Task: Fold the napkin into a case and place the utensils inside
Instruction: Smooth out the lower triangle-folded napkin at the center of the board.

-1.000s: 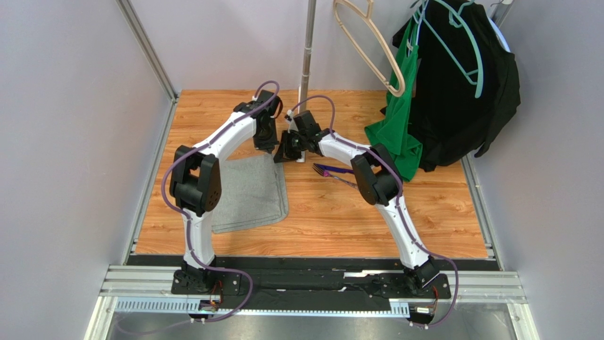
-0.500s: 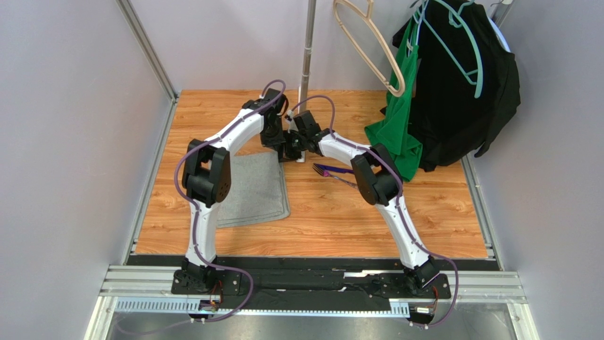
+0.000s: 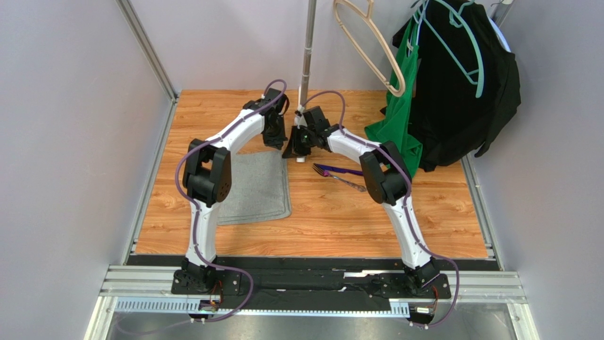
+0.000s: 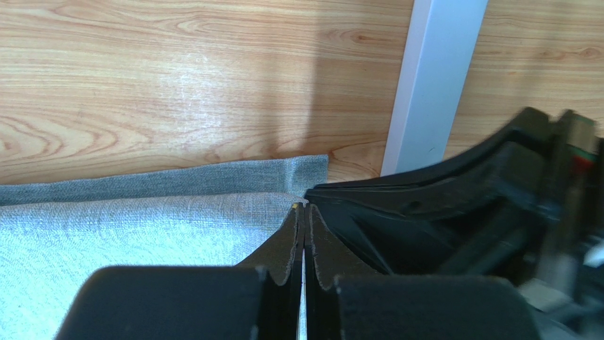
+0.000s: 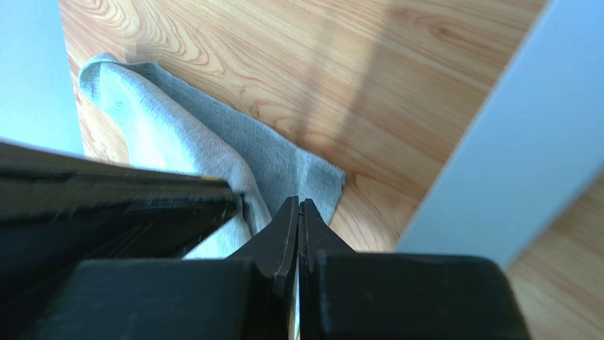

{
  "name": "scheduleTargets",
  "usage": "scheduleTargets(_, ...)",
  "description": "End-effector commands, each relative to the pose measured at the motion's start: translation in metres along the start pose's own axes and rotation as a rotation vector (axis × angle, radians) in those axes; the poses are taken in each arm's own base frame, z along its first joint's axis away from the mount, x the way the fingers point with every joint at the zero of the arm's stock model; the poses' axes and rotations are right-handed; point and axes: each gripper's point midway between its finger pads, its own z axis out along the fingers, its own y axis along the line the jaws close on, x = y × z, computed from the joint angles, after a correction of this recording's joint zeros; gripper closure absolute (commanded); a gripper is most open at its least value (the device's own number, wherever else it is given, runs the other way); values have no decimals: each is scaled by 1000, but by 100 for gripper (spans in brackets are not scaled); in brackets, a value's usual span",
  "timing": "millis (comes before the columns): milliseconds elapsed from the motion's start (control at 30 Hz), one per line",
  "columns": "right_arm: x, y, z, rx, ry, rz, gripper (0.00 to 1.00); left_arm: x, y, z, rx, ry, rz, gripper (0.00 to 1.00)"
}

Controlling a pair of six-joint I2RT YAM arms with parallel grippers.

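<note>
One napkin (image 3: 255, 188); two utensils (image 3: 333, 170); two hangers (image 3: 480, 83); two garments (image 3: 454, 120); two arms (image 3: 237, 131).

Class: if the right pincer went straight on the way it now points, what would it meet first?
Most likely the corner of the large heather-grey cloth napkin, just ahead of the shut right pincer, with the wooden tabletop beneath it. Depth is unclear.

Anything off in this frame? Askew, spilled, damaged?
The napkin fold is uneven: in the left wrist view its lower layer sticks out past the upper one along the far edge. Both shut, the left pincer and right pincer crowd that same far right corner. The utensils lie loose on the table. Nothing spilled or damaged.
</note>
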Motion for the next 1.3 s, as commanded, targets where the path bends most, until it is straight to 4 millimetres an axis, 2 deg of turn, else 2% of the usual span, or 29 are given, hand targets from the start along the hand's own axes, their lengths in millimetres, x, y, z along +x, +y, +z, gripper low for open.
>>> scheduleTargets(0,-18,29,-30,-25,-63,-59,100,-11,-10,-10,41,-45,-2,100)
scheduleTargets(200,-5,15,-12,-19,-27,-33,100,-9,-13,-11,57,-41,0,100)
scheduleTargets(400,2,-9,8,49,-10,-43,100,-7,-18,2,72,-25,4,100)
scheduleTargets(500,6,-18,12,69,0,-42,100,-8,-20,9,78,-32,11,100)
scheduleTargets(700,1,-15,8,80,-5,-51,100,-6,-29,26,124,-20,8,100)
scheduleTargets(800,-6,-2,-5,73,-27,-65,100,-6,-34,31,149,-31,2,100)
scheduleTargets(833,-14,8,-16,67,-48,-79,100,-7,-35,34,154,-40,-1,100)
scheduleTargets(900,-20,14,-28,75,-63,-85,100,-7,-36,37,161,-47,0,100)
scheduleTargets(1033,-40,32,-69,94,-121,-113,100,-10,-39,37,175,-55,2,100)
scheduleTargets(1100,-37,31,-82,118,-112,-117,98,-10,-43,32,197,-52,5,100)
scheduleTargets(1133,-35,33,-88,120,-109,-122,98,-8,-44,30,205,-48,5,98)
scheduleTargets(1167,-27,34,-97,122,-95,-121,97,-12,-47,19,223,-59,4,87)
scheduleTargets(1233,-17,38,-105,107,-87,-111,95,-9,-47,8,235,-54,-1,79)
scheduleTargets(1267,-16,45,-115,91,-98,-105,94,-15,-48,-7,243,-82,1,75)
